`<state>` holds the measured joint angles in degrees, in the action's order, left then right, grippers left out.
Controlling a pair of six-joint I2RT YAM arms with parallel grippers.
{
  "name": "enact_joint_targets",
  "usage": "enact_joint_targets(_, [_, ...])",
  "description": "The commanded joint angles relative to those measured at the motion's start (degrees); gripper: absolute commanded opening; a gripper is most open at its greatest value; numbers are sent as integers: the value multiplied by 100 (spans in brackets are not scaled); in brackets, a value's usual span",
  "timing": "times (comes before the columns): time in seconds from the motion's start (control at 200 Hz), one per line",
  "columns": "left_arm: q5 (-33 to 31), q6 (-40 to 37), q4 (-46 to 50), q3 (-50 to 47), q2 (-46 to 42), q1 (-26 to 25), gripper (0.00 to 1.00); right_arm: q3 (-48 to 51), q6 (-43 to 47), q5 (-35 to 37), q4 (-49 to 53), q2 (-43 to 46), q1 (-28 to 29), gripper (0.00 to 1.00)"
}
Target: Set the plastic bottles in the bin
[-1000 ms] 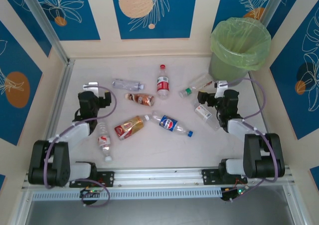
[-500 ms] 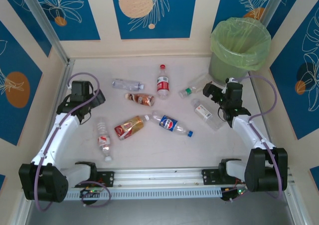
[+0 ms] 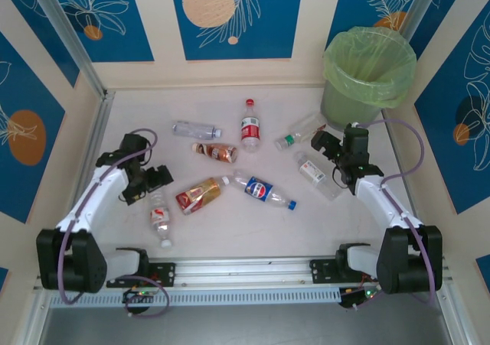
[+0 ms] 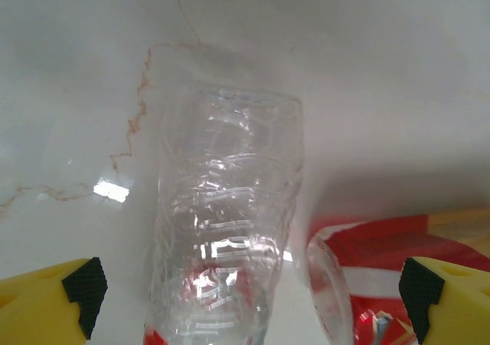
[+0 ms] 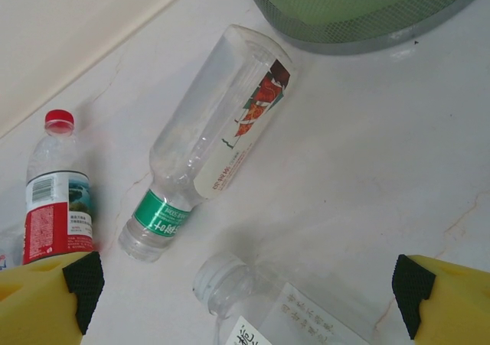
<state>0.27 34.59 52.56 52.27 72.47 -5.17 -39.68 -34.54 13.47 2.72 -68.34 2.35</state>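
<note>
My left claw (image 4: 249, 288) was spread wide, low over the worktop (image 4: 367, 69). A clear bottle (image 4: 226, 222) lay between its two yellow fingers (image 4: 46, 303) — I could not tell if either one touched it. Just beside it on the right lay a red-wrap bottle (image 4: 375, 245). From above, the clear bottle showed a red label and a white cap, and it lay near the front left of the worktop.

My right claw (image 5: 245, 291) was wide too, and it held nothing. It hung near the bin (image 5: 360, 16), which stood in the far right corner. A green-neck bottle (image 5: 214, 142) lay on its side with its bottom end just beside the bin. A red-cap bottle (image 5: 57, 192) was off to the left. A white-cap bottle (image 5: 260, 307) lay right under this claw.

In the middle lay a blue-label bottle (image 3: 260, 190) and a brown bottle (image 3: 216, 152) — all eight bottles were on the worktop.
</note>
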Motion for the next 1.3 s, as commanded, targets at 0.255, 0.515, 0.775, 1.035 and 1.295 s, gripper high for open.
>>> enact_joint_targets(0.255, [-546, -172, -445, -152, 1089, -159, 100, -272, 115, 430, 332, -48, 196, 99])
enact_joint_targets(0.515, [-494, -185, -1144, -546, 1292, -224, 85, -301, 115, 464, 342, -35, 231, 99])
enact_joint_targets(0.775, [-733, -456, -1151, -429, 1551, -271, 66, -343, 163, 514, 440, 20, 286, 99])
enact_joint_targets(1.035, [-286, -453, -1100, -381, 1348, -273, 55, -259, 360, 391, 335, 240, 323, 99])
enact_joint_targets(1.295, [-273, -409, -650, 184, 706, -270, 55, 144, 515, -629, -365, 776, 415, 99])
